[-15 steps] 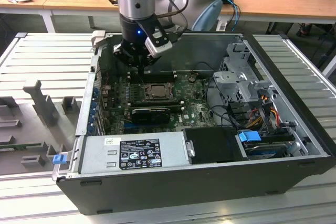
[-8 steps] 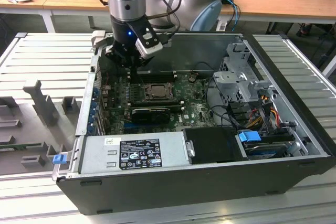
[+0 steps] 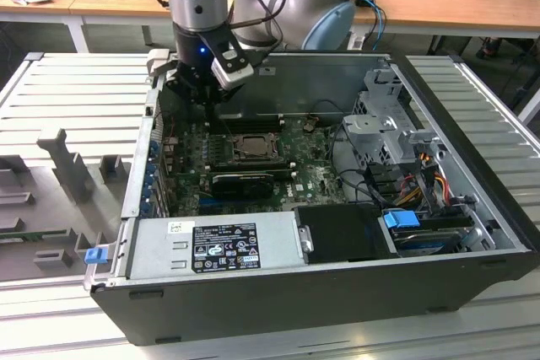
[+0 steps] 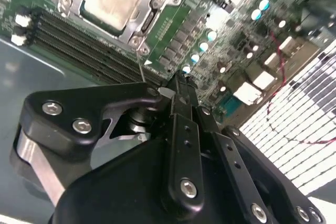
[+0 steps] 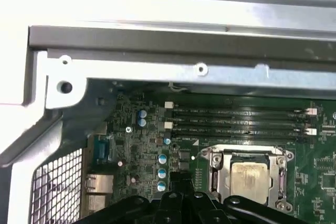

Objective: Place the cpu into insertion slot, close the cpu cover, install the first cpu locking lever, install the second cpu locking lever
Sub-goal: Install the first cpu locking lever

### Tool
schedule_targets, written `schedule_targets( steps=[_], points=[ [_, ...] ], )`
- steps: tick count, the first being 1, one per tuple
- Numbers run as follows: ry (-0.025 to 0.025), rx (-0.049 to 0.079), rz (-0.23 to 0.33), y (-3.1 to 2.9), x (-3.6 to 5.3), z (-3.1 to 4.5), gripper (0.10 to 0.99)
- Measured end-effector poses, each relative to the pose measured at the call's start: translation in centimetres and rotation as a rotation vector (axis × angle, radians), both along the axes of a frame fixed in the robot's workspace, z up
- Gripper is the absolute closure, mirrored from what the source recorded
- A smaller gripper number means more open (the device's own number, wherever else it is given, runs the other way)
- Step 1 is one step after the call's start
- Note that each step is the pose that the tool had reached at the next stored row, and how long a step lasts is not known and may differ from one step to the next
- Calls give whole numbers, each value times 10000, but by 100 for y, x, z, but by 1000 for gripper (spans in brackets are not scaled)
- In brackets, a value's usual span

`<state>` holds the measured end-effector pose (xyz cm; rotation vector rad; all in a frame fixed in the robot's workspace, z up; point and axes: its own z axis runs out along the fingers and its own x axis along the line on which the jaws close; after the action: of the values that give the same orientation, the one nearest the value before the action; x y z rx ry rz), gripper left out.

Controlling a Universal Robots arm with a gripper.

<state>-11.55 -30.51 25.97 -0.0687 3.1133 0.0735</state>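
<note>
The black gripper [image 4: 177, 85] is being held with its fingers pressed together above the green circuit board [image 5: 315, 182], near the long black memory slots [image 5: 236, 121]. The pale grey-tan square cpu [image 5: 249, 176] is being framed by the thin dark-silver metal cpu cover [image 5: 217, 176], which is lying flat over it.

**Printed matter.** In the exterior view a black-and-white label [image 3: 226, 246] lies on the silver power supply [image 3: 152, 250], at 6 o'clock from the cpu [image 3: 251, 147]. Its lines of print and row of marks are too small to read. A small white sticker [image 3: 180, 227] sits at 10 o'clock from that label, likewise illegible. In the first wrist view, white lettering on the green circuit board [image 5: 315, 177] and along the memory slots [image 5: 236, 120] cannot be made out.
</note>
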Motion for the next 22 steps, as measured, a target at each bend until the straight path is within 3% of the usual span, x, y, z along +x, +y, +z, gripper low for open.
schedule_targets(
  steps=[5, 7, 14, 22],
  points=[
    [0, 0, 1, 127, -12, -48, 980],
    [-1, 0, -2, 152, -12, -49, 980],
    [1, 0, 0, 153, 20, -49, 980],
    [1, 1, -1, 153, 135, -49, 980]
  ],
)
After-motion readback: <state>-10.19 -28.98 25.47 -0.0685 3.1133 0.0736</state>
